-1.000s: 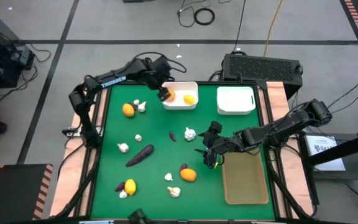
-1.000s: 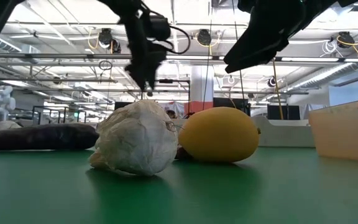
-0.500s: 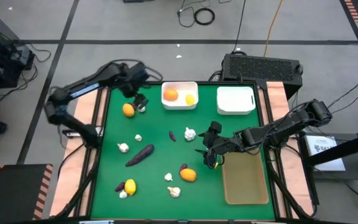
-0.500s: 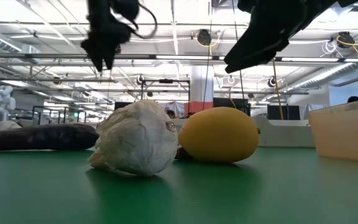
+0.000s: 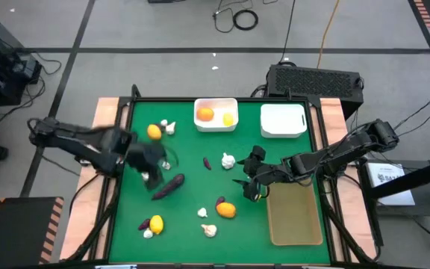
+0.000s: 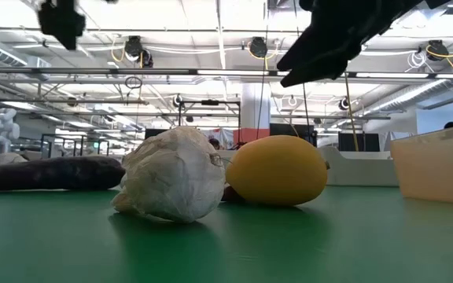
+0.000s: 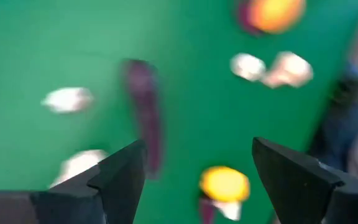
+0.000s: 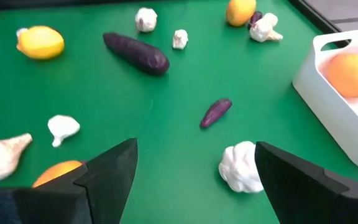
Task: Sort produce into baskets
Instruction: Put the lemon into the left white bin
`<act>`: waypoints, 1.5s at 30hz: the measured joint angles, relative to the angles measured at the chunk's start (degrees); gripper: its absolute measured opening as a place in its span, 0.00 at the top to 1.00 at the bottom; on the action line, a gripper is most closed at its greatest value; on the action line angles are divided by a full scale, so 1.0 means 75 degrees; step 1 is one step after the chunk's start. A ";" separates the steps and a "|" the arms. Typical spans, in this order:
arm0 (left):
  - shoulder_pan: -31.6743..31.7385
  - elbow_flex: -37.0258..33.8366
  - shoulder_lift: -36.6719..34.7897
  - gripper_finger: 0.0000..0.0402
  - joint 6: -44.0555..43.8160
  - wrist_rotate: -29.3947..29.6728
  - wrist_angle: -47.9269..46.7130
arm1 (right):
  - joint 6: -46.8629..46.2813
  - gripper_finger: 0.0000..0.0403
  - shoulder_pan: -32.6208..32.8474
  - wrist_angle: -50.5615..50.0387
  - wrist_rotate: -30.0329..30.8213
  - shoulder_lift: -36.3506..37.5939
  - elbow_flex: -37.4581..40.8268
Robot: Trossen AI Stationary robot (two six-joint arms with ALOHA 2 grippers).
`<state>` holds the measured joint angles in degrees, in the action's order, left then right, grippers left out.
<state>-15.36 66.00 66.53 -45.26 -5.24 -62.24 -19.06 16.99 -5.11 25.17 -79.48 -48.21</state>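
The long purple piece (image 5: 168, 186) lies on the green desk (image 5: 192, 168), just beside the left end effector (image 5: 152, 158), whose fingers stand apart and empty. Centre them across its narrow width before closing. The right end effector (image 5: 251, 188) waits spread near the tan tray (image 5: 295, 217).

I can read no text anywhere. Looking down on my table, there is a white sheet (image 5: 391, 178) lying beside my right arm with dark marks on it, possibly print or a label, but too small to make out. The black box (image 5: 316, 81) behind the table shows only its grille, with no lettering I can tell. From table height, the hall behind carries no sign I can read. My wrist views show the green mat (image 8: 166, 93), bare produce and a white basket, with no labels.
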 joint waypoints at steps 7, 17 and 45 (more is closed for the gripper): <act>-0.2161 -0.0080 0.0933 0.27 -0.0635 -0.0242 0.1369 | -0.0043 0.22 0.0000 0.0152 0.0000 0.0000 0.0000; -0.3624 -0.0085 0.2673 0.27 0.0752 -0.0239 0.1379 | -0.0057 0.22 -0.0003 0.0162 0.0000 0.0000 0.0000; -0.3671 -0.0082 0.4261 0.27 0.4717 0.0244 0.1026 | 0.0468 0.22 -0.0006 0.0499 0.0003 -0.0003 0.0003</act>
<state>-42.89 65.39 98.49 -9.89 -3.41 -54.55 -15.55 16.95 -1.37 25.19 -79.50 -48.18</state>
